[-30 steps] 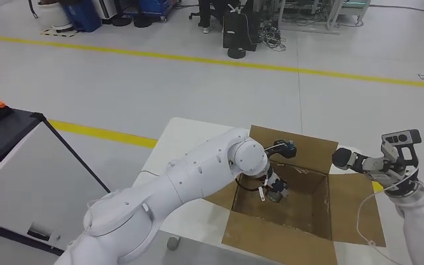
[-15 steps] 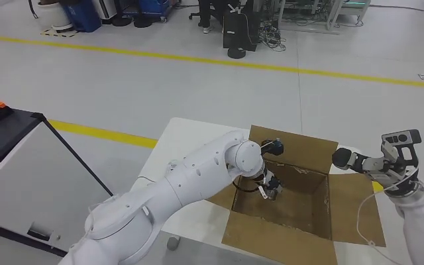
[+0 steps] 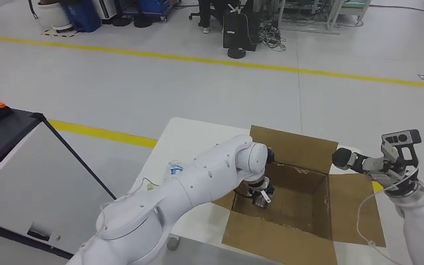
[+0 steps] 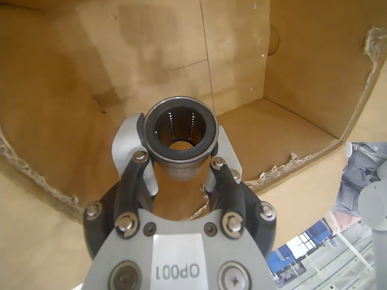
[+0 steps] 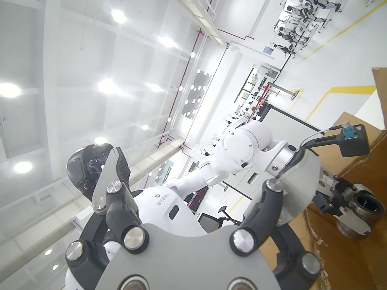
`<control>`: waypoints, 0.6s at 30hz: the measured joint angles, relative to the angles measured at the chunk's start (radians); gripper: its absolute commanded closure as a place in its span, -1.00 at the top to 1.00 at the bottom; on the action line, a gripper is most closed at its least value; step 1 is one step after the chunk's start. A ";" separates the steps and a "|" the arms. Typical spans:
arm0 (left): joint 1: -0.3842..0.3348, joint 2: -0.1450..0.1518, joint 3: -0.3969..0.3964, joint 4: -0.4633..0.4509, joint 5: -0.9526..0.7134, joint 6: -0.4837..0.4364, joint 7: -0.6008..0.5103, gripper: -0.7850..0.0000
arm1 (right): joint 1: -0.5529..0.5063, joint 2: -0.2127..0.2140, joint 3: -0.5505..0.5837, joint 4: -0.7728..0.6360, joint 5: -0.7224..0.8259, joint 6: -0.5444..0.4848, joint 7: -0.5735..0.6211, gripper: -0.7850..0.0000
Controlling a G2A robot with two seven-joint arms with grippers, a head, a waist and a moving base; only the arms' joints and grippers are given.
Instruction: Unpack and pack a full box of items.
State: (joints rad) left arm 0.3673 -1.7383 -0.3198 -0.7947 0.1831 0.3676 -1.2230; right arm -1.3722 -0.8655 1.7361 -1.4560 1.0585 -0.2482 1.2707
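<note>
Left gripper (image 4: 179, 144): closed on a metal sleeve, one pale finger pressed to each side of it. In the top view the gripper (image 3: 262, 195) sits inside the box opening, close to the wall on the robot's left.
Metal sleeve (image 4: 181, 167): short, hollow steel cylinder with a dark ring at its end. Its open end faces the left wrist camera, and rows of small balls line the bore. It is held within the box, with the cardboard bottom and walls visible beyond it. Whether it touches the bottom cannot be told. From the right wrist view the sleeve (image 5: 364, 209) is seen clamped at the end of the left arm.
Box (image 3: 291, 141): brown cardboard, flaps folded outward, with torn edges along the rim. It stands on the right part of the table. The inner wall (image 4: 136, 31) is plain, with a finger hole in the adjoining side.
Right gripper (image 5: 208, 164): fingers spread wide with nothing between them. In the top view it (image 3: 344, 158) hangs above the box's right flap, well apart from the left gripper.
Table (image 3: 192, 139): white top, carrying the box.
Small item (image 3: 173, 169): pale with a blue mark, on the table just beside the left arm. It is too small to identify.
Floor line (image 3: 199, 59): a yellow stripe across the grey floor beyond the table.
</note>
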 measured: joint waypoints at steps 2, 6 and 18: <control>-0.005 -0.017 0.005 0.024 0.001 0.013 -0.001 -1.00 | 0.000 0.000 0.000 0.000 0.000 0.000 0.000 1.00; -0.013 -0.046 0.008 0.075 -0.012 0.004 0.001 -0.99 | 0.000 0.000 0.000 0.000 0.000 0.000 0.000 1.00; -0.033 -0.124 0.032 0.246 0.011 -0.014 -0.015 0.55 | 0.000 0.000 0.000 0.000 0.000 0.000 0.000 1.00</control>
State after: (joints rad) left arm 0.3342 -1.8628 -0.2874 -0.5482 0.1939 0.3535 -1.2378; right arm -1.3722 -0.8655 1.7361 -1.4560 1.0585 -0.2482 1.2707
